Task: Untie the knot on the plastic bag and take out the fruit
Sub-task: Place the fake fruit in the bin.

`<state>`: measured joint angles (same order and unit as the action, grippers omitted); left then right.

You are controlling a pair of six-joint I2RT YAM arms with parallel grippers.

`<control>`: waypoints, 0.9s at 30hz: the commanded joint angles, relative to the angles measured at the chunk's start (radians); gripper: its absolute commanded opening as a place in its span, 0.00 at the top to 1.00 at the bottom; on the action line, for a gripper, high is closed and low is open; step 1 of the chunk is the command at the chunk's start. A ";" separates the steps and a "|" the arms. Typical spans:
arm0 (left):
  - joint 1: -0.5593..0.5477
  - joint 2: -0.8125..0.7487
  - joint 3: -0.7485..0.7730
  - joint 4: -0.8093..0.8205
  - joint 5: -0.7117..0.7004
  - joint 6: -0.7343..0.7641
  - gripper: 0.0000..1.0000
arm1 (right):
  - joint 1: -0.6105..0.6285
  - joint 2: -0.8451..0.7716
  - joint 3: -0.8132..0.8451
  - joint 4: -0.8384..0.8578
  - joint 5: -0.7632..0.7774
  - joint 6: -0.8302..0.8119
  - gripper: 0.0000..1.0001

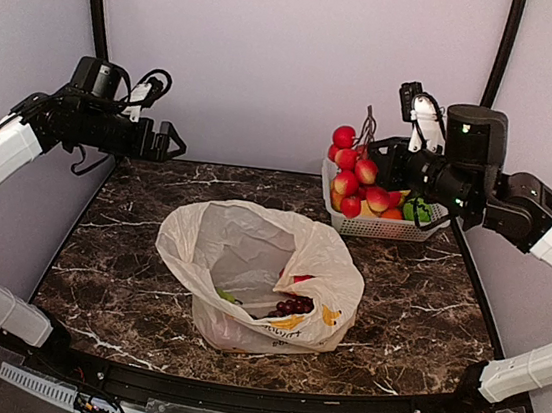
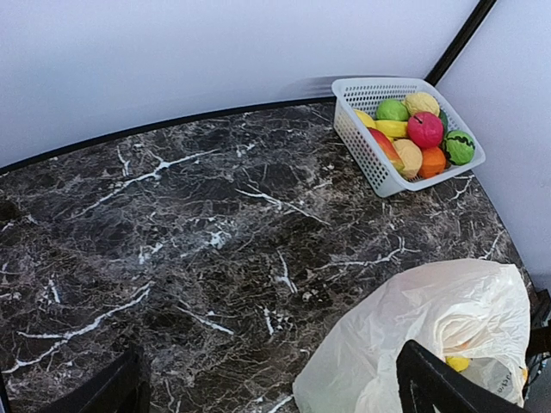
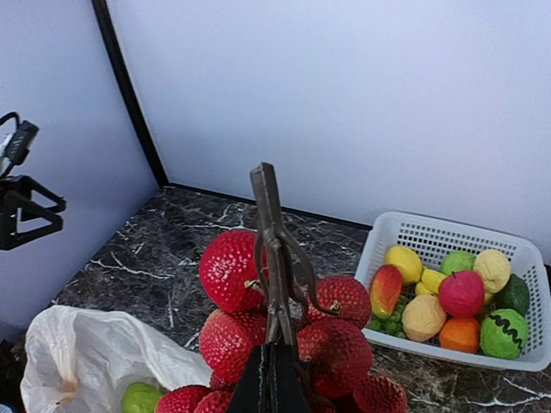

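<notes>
The plastic bag [image 1: 250, 254] lies crumpled mid-table with its mouth gaping open; the knot is out of view. Inside it I see fruit: dark grapes [image 1: 294, 306], a yellow piece [image 1: 287, 322] and a green piece [image 3: 142, 397]. My right gripper [image 1: 381, 157] is shut on the brown stem of a red berry bunch [image 3: 232, 271], which hangs above the near-left corner of the white basket [image 1: 384, 232]. My left gripper [image 1: 173, 142] stands open and bare, raised over the table's far left; in its wrist view the bag [image 2: 430, 327] lies below its right finger [image 2: 439, 387].
The white mesh basket [image 2: 357, 142] at the back right holds several toy fruits: green, yellow, orange, red. Black frame posts [image 3: 129, 95] rise at the back corners against the pale walls. Dark marble tabletop [image 2: 189, 249] spreads to the bag's left.
</notes>
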<state>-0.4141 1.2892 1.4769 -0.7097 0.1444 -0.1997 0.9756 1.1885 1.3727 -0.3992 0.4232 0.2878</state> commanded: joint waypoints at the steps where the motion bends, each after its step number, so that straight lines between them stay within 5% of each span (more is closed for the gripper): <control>1: 0.043 -0.069 -0.106 0.029 -0.029 0.050 0.01 | -0.116 0.056 0.057 -0.062 -0.002 0.016 1.00; 13: 0.120 -0.140 -0.325 0.226 0.047 0.074 0.01 | -0.407 0.303 0.148 -0.068 -0.317 -0.049 1.00; 27: 0.212 -0.250 -0.615 0.516 0.087 0.153 0.01 | -0.565 0.615 0.352 -0.028 -0.443 -0.161 1.00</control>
<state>-0.2058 1.0695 0.9203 -0.2916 0.1841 -0.0994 0.4389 1.7393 1.6291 -0.4934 0.0387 0.1799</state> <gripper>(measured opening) 0.990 0.003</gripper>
